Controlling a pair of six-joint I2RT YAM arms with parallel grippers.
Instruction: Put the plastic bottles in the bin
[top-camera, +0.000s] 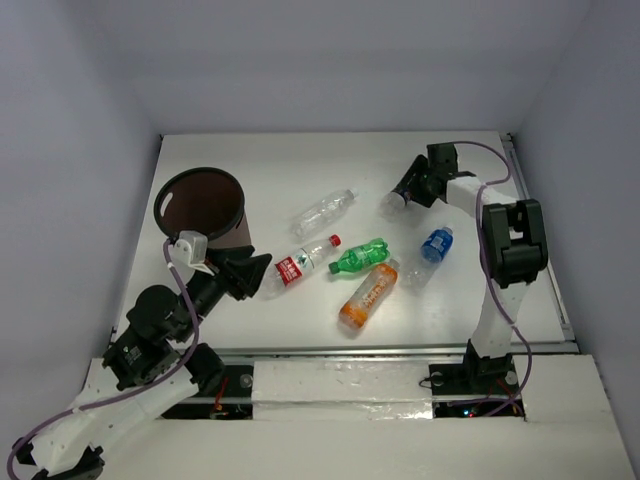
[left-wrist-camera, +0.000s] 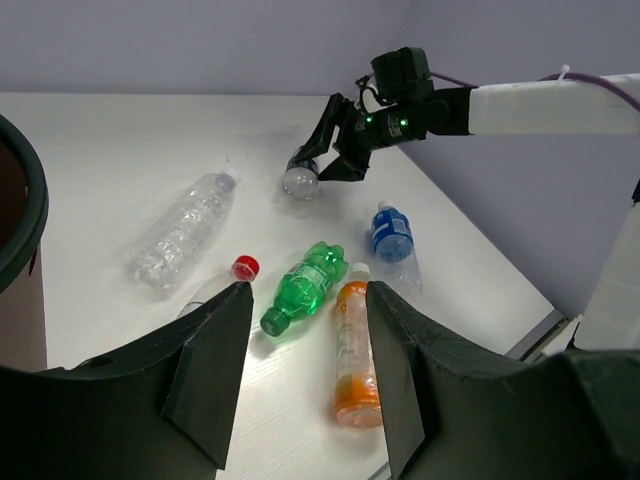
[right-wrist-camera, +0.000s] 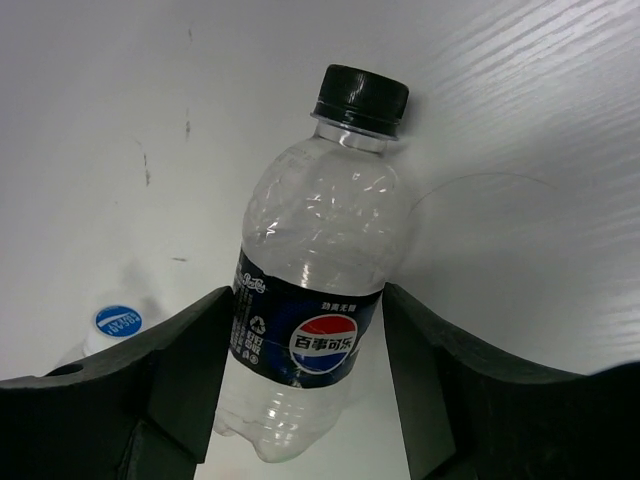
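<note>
The right claw (right-wrist-camera: 305, 300) straddles the clear, dark-labelled, black-capped plastic bottle (right-wrist-camera: 320, 230), likely to lift it; whether it grips yet I cannot tell. The left claw (left-wrist-camera: 307, 290) gapes empty, the dark brown round bin (left-wrist-camera: 20, 200) at its left

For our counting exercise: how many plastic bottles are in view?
6. Plain clear bottle right of the bin; red-capped bottle, green bottle, orange bottle mid-table; blue-labelled bottle further right; black-capped bottle between the right gripper's fingers. The bin's inside is partly hidden.

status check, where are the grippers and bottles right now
Left gripper open, empty, by red-capped bottle. Right gripper clamped on black-capped bottle at far side. Bin far left; plain clear bottle lies between.
</note>
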